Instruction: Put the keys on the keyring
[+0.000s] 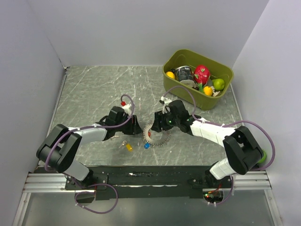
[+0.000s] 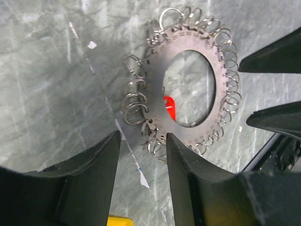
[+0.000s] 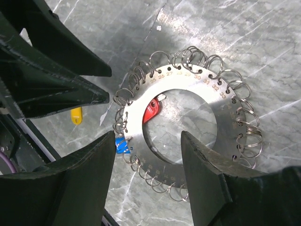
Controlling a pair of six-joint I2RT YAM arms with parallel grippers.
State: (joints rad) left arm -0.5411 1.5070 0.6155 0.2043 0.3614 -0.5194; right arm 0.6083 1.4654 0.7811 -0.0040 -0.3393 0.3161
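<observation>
Left wrist: keyring [image 2: 156,77] just ahead of left hand [image 2: 142,139], spread apart, maybe touching.

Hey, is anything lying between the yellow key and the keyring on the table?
Nothing visible does. Seen from above, only bare table separates the yellow key from the keyring. The blue-capped key sits at the ring's near edge, just beside that path.

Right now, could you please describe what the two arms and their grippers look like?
Both the left arm and right arm have white link shells between bulky black joints. A purple cable loops along each. The left gripper and right gripper have matte black, wedge-shaped fingers tapering to tips.
</observation>
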